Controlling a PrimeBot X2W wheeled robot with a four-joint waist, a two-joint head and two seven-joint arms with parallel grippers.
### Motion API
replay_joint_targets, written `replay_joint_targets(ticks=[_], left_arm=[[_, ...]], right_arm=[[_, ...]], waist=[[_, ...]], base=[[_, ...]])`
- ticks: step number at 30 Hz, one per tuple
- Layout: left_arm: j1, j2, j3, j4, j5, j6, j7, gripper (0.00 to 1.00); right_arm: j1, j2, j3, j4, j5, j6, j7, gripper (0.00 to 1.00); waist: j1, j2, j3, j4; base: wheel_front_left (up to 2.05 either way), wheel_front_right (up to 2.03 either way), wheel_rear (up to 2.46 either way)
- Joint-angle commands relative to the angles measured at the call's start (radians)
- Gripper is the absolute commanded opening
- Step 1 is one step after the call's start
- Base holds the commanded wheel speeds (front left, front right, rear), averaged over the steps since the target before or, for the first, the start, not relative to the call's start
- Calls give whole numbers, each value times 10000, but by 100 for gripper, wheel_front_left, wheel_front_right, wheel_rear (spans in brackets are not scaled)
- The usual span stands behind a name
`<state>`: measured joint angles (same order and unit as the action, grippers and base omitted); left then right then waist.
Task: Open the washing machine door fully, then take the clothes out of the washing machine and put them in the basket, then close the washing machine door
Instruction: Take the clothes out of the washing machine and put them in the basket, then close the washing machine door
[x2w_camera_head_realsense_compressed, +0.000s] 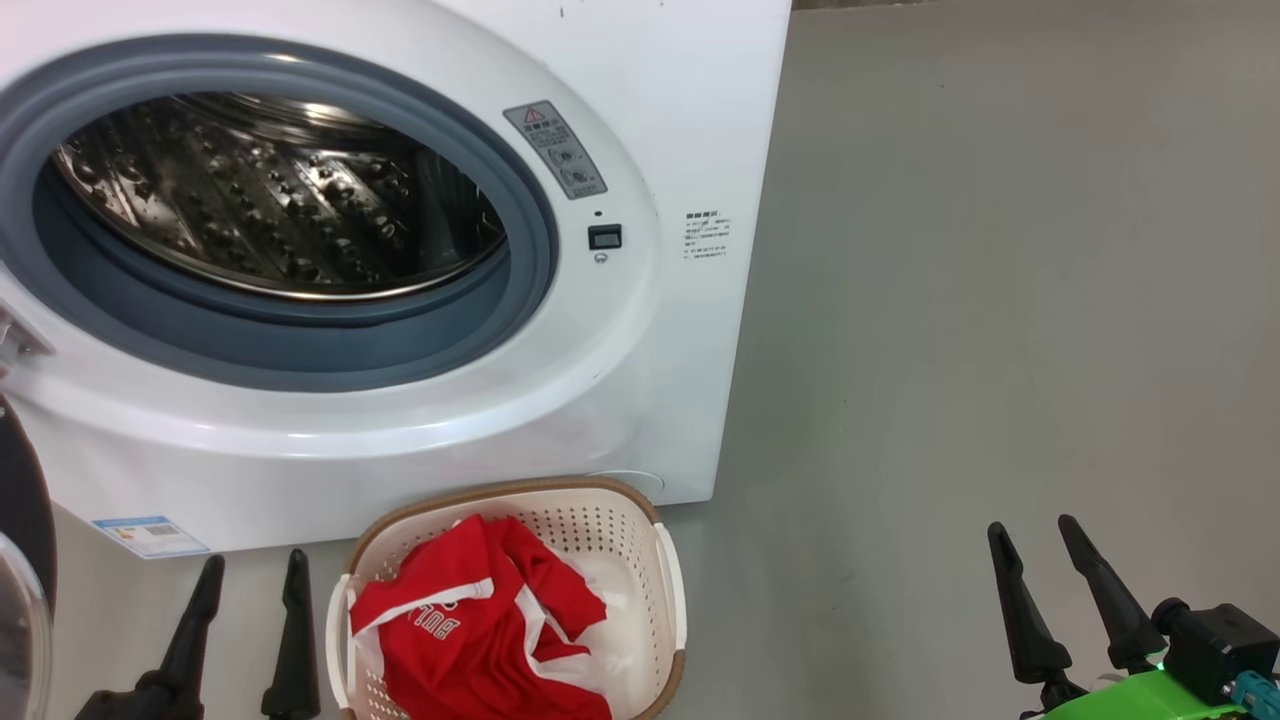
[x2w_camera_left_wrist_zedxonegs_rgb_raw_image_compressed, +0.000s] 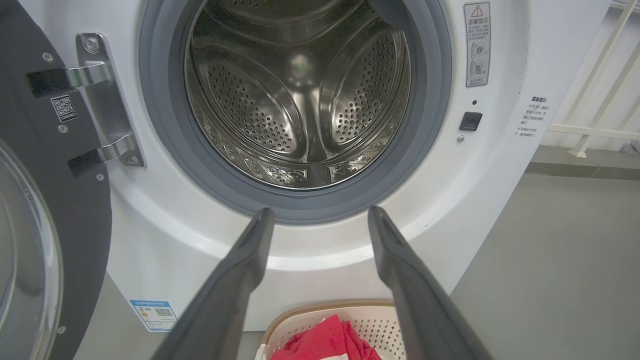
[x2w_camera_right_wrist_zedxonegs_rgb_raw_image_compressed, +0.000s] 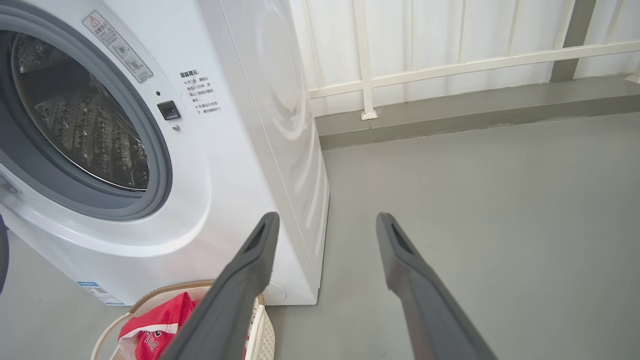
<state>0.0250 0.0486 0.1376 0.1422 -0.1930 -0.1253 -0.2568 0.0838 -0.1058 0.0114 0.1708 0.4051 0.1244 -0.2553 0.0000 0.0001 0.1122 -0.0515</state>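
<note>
Clothes (x2w_camera_head_realsense_compressed: 480, 620) heaped in basket (x2w_camera_head_realsense_compressed: 672, 590) at 6 o'clock below empty drum (x2w_camera_left_wrist_zedxonegs_rgb_raw_image_compressed: 300, 100), left gripper (x2w_camera_head_realsense_compressed: 255, 562) and right gripper (x2w_camera_head_realsense_compressed: 1032, 526) spread wide, holding nothing; for closing, hook rim of washing machine door (x2w_camera_left_wrist_zedxonegs_rgb_raw_image_compressed: 85, 225) at 9 o'clock, sweep steadily toward 3, press till latched.

White front-loader washing machine (x2w_camera_head_realsense_compressed: 650, 400), mouth open, grey gasket (x2w_camera_head_realsense_compressed: 300, 355) ringing a perforated steel drum (x2w_camera_left_wrist_zedxonegs_rgb_raw_image_compressed: 300, 100). Washing machine door (x2w_camera_left_wrist_zedxonegs_rgb_raw_image_compressed: 75, 215) stands swung wide at the left: black rim, bulging clear glass. Cream perforated basket (x2w_camera_head_realsense_compressed: 670, 585) with brown rim sits on the floor just in front of the machine's base. Red-and-white clothes (x2w_camera_head_realsense_compressed: 480, 620) lie crumpled inside it, 1 with white lettering.
</note>
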Motion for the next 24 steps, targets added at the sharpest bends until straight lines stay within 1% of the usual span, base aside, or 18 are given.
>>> replay_joint_targets(ticks=[1, 18, 24], left_arm=[[-38, 97, 312, -285, 33, -54, -49, 100], [-82, 49, 138, -306, 72, -54, -49, 100], [-88, 41, 157, -316, 65, -54, -49, 100]], right_arm=[[1, -139, 167, -259, 49, 63, -65, 100], [-14, -110, 203, -229, 63, 63, -65, 100], [-38, -95, 197, -220, 64, 63, -65, 100]], waist=[[0, -1, -16, 6], [0, -1, -44, -41], [0, -1, -24, -28]], base=[[0, 0, 0], [0, 0, 0], [-55, 55, 0]])
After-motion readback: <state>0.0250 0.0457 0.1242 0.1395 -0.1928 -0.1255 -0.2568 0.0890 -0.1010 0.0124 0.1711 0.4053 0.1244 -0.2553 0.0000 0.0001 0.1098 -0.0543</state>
